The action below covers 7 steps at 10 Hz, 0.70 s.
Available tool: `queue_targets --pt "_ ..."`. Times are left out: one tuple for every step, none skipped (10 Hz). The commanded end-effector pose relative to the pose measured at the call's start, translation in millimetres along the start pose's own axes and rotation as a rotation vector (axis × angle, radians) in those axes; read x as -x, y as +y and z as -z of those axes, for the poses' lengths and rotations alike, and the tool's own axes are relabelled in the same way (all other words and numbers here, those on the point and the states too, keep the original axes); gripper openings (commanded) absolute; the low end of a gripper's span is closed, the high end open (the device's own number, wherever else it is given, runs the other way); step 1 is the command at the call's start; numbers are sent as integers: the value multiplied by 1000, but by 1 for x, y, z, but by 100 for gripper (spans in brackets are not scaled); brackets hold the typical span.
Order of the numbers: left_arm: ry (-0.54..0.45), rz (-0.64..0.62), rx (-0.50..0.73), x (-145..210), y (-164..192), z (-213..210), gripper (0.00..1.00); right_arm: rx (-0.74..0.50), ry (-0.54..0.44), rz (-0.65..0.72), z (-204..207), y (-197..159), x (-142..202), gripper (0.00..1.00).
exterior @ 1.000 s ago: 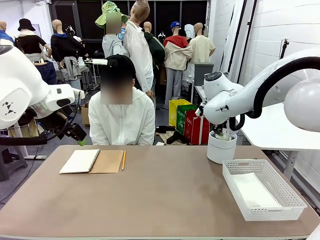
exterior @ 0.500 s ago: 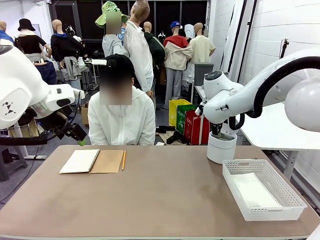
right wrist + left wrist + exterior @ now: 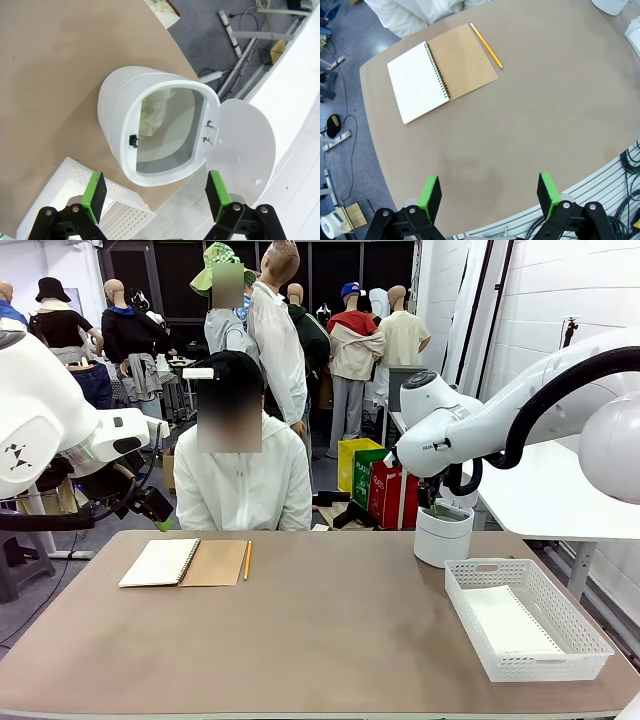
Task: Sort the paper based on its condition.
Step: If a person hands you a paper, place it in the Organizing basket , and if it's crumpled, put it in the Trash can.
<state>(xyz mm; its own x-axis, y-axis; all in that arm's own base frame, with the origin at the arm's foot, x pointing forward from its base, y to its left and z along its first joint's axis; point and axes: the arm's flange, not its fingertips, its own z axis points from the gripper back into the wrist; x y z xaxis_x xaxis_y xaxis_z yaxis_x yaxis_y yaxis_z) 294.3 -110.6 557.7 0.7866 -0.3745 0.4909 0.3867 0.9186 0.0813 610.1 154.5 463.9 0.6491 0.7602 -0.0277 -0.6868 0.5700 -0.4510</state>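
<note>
Two green-padded grippers stand spread and empty: the right gripper (image 3: 156, 192) hangs above a white lidded plastic bin (image 3: 150, 125) holding crumpled white paper (image 3: 152, 115); the left gripper (image 3: 490, 196) hovers over the brown table (image 3: 545, 110).

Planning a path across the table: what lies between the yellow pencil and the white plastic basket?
Bare brown tabletop in the front view: nothing between the yellow pencil beside the notebook and the white plastic basket.
</note>
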Motion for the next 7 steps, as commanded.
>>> queue_targets --pt "-1 0 2 0 0 0 100 8 -8 -4 4 -2 -1 100" --pt "-1 0 2 0 0 0 100 8 -8 -4 4 -2 -1 100" --pt "-1 0 2 0 0 0 100 8 -8 -4 4 -2 -1 100" --pt "-1 0 2 0 0 0 100 8 -8 -4 4 -2 -1 100" --pt "-1 0 2 0 0 0 100 8 -8 -4 4 -2 -1 100" --pt "-1 0 2 0 0 0 100 8 -8 -4 4 -2 -1 100" --pt "-1 0 2 0 0 0 100 8 -8 -4 4 -2 -1 100"
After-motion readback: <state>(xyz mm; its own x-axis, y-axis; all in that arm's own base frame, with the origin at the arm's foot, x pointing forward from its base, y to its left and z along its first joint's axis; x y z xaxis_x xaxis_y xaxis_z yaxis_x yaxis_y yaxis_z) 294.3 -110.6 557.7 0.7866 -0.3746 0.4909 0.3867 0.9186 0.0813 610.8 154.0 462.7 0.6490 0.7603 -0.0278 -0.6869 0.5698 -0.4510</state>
